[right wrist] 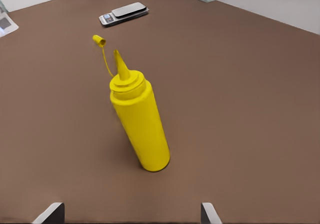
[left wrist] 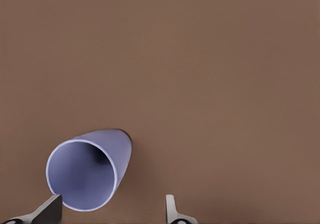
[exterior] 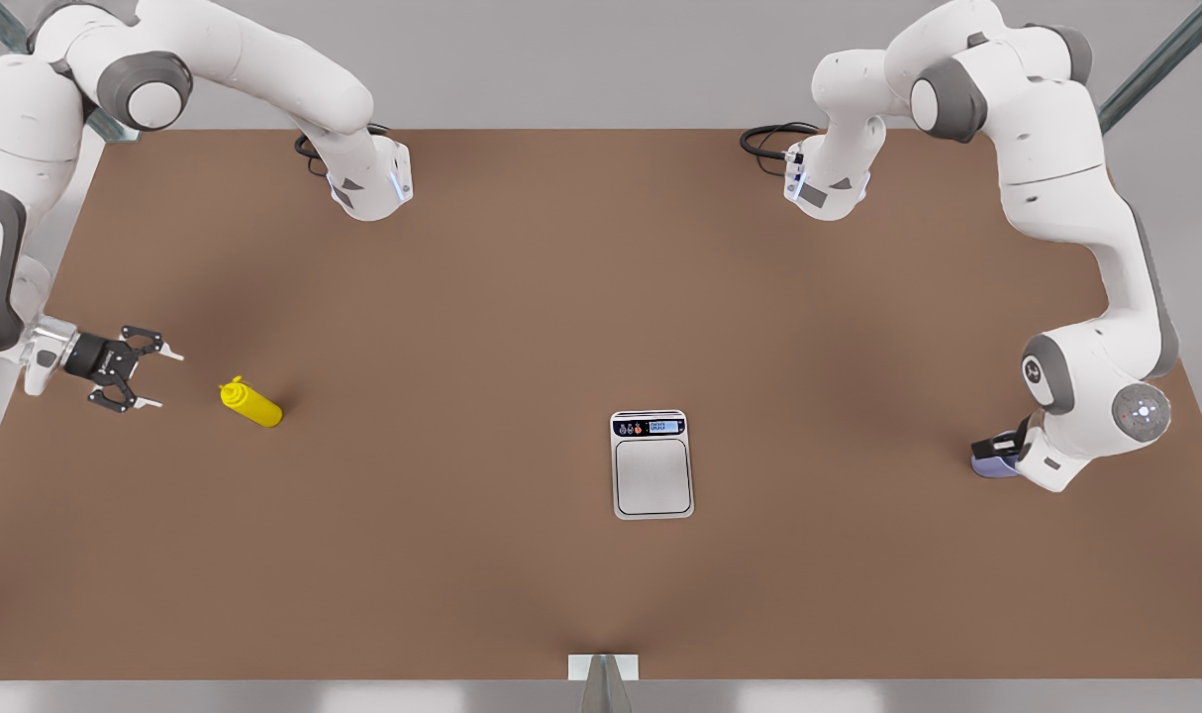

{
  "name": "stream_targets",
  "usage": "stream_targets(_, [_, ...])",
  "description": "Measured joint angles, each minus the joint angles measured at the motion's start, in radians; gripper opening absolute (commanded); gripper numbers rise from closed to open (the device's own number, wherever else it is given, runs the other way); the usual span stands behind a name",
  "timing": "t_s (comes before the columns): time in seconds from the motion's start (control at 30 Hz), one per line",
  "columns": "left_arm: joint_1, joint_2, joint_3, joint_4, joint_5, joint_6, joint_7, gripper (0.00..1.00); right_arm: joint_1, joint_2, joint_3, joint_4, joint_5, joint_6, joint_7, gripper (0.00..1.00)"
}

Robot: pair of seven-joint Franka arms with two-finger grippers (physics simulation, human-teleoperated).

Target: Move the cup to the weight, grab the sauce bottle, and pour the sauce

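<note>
The lavender-blue cup (exterior: 993, 465) stands at the front view's right, mostly hidden under a white arm. In the left wrist view the cup (left wrist: 90, 174) shows its open mouth, and my left gripper (left wrist: 110, 211) hangs just above it, open, one fingertip (left wrist: 50, 209) beside the rim. The yellow sauce bottle (exterior: 251, 404) stands at the front view's left. My right gripper (exterior: 155, 378) is open beside it, a short gap away, holding nothing. In the right wrist view the bottle (right wrist: 140, 124) is upright, its cap (right wrist: 99, 39) off on a tether. The weight (exterior: 651, 463) lies mid-table.
The brown table (exterior: 462, 555) spreads wide between the bottle, the scale and the cup. Black cables (exterior: 769, 139) lie by the arm bases at the back. A small pale post (exterior: 602, 673) stands at the table's front edge.
</note>
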Motion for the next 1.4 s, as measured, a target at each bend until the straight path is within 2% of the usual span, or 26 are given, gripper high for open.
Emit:
stream_targets(0.1, [0.000, 0.025, 0.000, -0.001, -0.006, 0.003, 0.001, 0.92, 0.006, 0.068, 0.000, 0.056, -0.010, -0.063, -0.136, 1.00])
stream_targets(0.27, [0.001, 0.044, 0.001, -0.013, -0.010, 0.025, 0.002, 0.92, 0.009, 0.179, 0.000, 0.187, -0.060, -0.108, -0.171, 1.00])
stream_targets(0.5, [0.004, 0.044, 0.002, -0.074, -0.011, 0.098, 0.002, 0.91, 0.035, 0.217, 0.028, 0.181, 0.026, -0.101, -0.152, 1.00])
stream_targets(0.53, [0.006, 0.044, 0.000, -0.089, -0.011, 0.121, 0.002, 0.83, 0.035, 0.219, 0.031, 0.178, 0.026, -0.102, -0.152, 1.00])
stream_targets(0.6, [0.007, 0.044, 0.000, -0.096, -0.012, 0.127, 0.002, 0.50, 0.043, 0.230, 0.034, 0.176, 0.026, -0.108, -0.153, 1.00])
stream_targets(0.7, [0.008, 0.045, 0.001, -0.096, -0.012, 0.127, 0.002, 0.37, 0.058, 0.234, 0.034, 0.170, 0.032, -0.108, -0.153, 1.00])
stream_targets(0.9, [0.008, 0.055, 0.002, -0.117, -0.012, 0.171, 0.002, 0.39, 0.064, 0.234, 0.034, 0.154, 0.031, -0.116, -0.167, 1.00])
stream_targets(0.97, [0.009, 0.055, 0.002, -0.117, -0.012, 0.176, 0.002, 0.33, 0.072, 0.235, 0.034, 0.145, 0.031, -0.116, -0.167, 1.00])
stream_targets(1.03, [0.015, 0.054, 0.002, -0.116, -0.012, 0.176, 0.002, 0.21, 0.080, 0.235, 0.034, 0.144, 0.031, -0.116, -0.167, 1.00])
stream_targets(1.4, [0.012, 0.046, 0.002, -0.111, 0.065, 0.167, -0.004, 0.21, 0.136, 0.235, 0.035, 0.142, 0.031, -0.142, -0.164, 1.00])
